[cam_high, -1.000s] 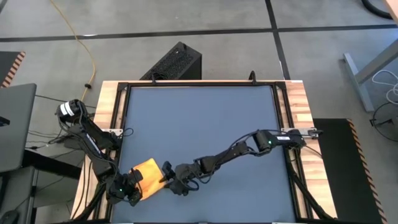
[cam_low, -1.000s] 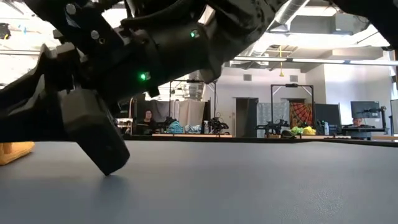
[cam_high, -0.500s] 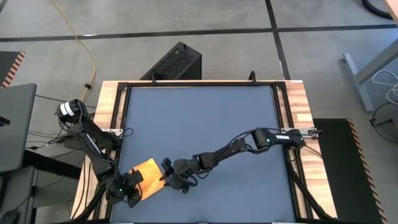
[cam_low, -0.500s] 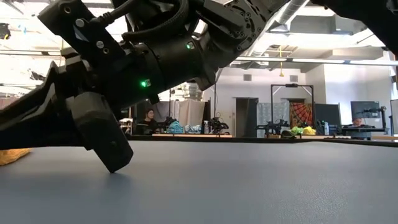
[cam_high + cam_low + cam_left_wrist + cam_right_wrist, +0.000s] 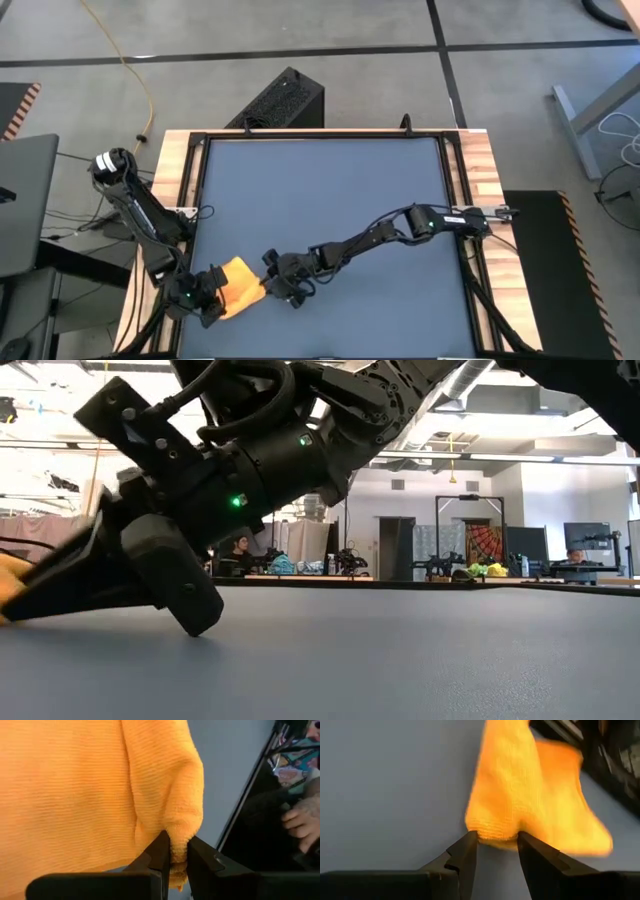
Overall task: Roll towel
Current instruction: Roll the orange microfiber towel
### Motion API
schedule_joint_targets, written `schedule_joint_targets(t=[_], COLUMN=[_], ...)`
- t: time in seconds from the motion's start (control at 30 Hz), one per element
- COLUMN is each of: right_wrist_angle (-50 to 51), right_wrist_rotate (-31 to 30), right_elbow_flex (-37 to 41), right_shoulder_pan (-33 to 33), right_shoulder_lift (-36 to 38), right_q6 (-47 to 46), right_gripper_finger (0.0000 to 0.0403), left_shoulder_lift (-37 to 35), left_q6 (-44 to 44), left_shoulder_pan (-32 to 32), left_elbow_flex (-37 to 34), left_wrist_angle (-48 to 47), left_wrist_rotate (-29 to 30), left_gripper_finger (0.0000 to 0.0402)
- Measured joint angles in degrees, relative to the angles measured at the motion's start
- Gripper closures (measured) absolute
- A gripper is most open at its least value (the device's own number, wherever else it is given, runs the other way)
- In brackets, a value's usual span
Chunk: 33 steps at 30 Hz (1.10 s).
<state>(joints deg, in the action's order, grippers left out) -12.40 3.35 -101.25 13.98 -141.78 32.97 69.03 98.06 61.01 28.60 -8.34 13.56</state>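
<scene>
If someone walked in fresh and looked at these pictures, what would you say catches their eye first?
The bright orange towel stands out at once, bunched near the table's front left corner. Both arms meet at it: the left tool is shut on a fold of the cloth, and the right tool, stretched across from the far side, has its fingers on either side of the towel's edge.

no legible text, labels or signs

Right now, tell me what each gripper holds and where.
Only the left gripper pinches the towel, on a folded edge; right gripper is part open at the opposite edge, not yet holding it.
</scene>
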Motion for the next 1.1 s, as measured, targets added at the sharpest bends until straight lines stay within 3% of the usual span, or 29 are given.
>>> schedule_joint_targets(t=[0.07, 0.17, 0.3, 0.43, 0.5, 0.8, 1.1], right_wrist_angle=[3.02, 12.03, 21.23, 12.68, 6.59, -7.78, -12.17], right_wrist_rotate=[-3.79, -4.63, -0.79, 13.6, 17.48, 17.73, 8.17], right_elbow_flex=[0.06, 0.16, 0.24, 0.21, 0.2, -0.15, -0.59], right_shoulder_pan=[0.08, -0.13, -1.47, -3.92, -4.5, -1.2, -0.56], right_shoulder_lift=[0.99, 4.26, 8.71, 9.6, 8.47, 1.1, 0.64], right_q6=[-2.57, -3.98, -7.97, -16.1, -18.9, -18.66, -18.14], right_gripper_finger=[0.0235, 0.0235, 0.0235, 0.0235, 0.0235, 0.0233, 0.0232], left_shoulder_lift=[0.04, 1.73, 5.12, 6.78, 6.76, 6.78, 6.78], left_q6=[0.0, 0.0, 1.64, 2.03, 2.03, 2.16, 0.83], left_shoulder_pan=[0.03, 0.17, 0.17, 0.15, 0.15, 0.42, 0.44], left_elbow_flex=[0.0, 0.0, 0.0, 0.07, 0.07, 0.07, 0.07], left_wrist_angle=[-0.55, -0.48, 0.24, 0.54, 0.32, 0.38, 0.78], left_wrist_rotate=[0.23, 0.17, -2.79, -4.7, -4.63, -2.88, -1.77], left_gripper_finger=[0.0365, 0.0365, 0.0365, 0.0369, 0.0374, 0.0386, 0.035])
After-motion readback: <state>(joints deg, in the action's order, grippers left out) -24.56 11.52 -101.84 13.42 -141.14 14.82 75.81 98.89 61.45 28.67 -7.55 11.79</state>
